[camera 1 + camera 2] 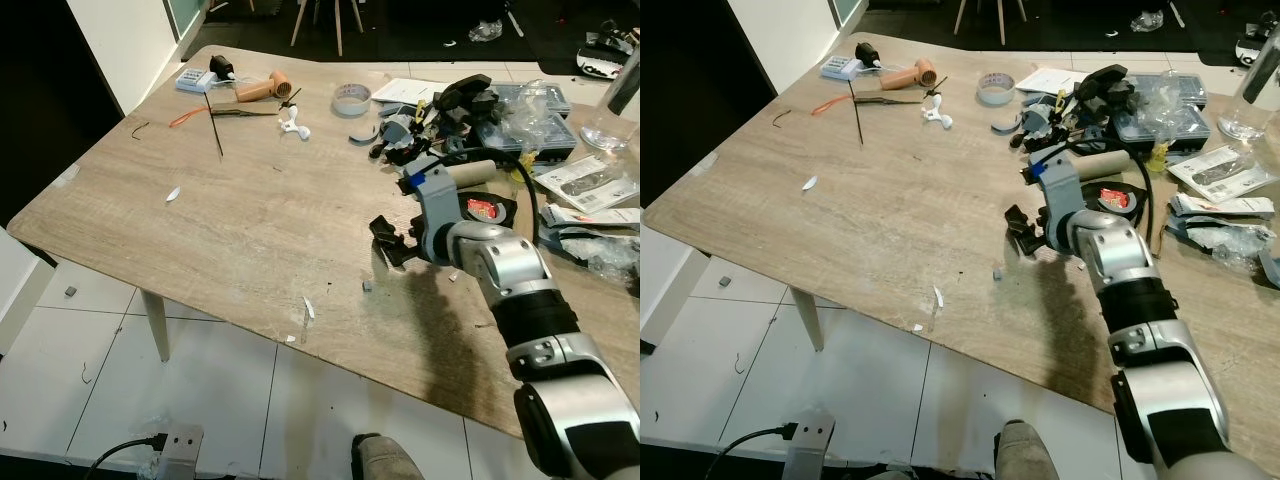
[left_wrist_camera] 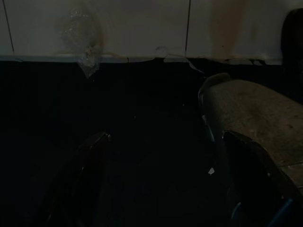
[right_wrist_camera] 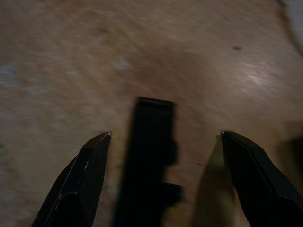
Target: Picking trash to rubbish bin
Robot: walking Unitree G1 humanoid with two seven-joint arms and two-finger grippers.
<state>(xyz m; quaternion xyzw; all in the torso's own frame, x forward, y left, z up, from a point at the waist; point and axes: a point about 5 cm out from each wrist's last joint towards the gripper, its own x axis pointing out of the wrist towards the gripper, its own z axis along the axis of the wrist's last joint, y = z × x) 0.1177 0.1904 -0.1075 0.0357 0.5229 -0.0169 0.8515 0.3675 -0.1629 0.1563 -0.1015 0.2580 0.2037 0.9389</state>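
The right gripper (image 3: pixel 163 142) has its jaws spread wide just above the tabletop (image 1: pixel 230 230), and between them lies a flat black piece (image 3: pixel 149 161), notched along one edge, which I take to be the scrap meant for the bin. In the head views the same black piece (image 1: pixel 388 240) sits on the wood just in front of the wrist. It looks thin and lies flat, so a good grasp probably means lowering until both fingers straddle it across its narrow width, then closing squarely so it does not skid or tip out; the wrist view is blurred, so how centred it is cannot be judged finely. No bin can be made out, so carrying it off will call for a turn away from the tabletop. Close by lie other bits of litter: a small grey chip (image 1: pixel 367 285) and a white sliver (image 1: pixel 308 309) near the front edge, and another white scrap (image 1: pixel 173 194) farther left. Behind the arm is a crowded heap: a tape roll (image 1: pixel 351 98), a cardboard tube (image 1: pixel 470 174), black parts and papers, near enough to snag the forearm on a lift. The left gripper (image 2: pixel 163 156) hangs idle in the dark above the floor, jaws apart.
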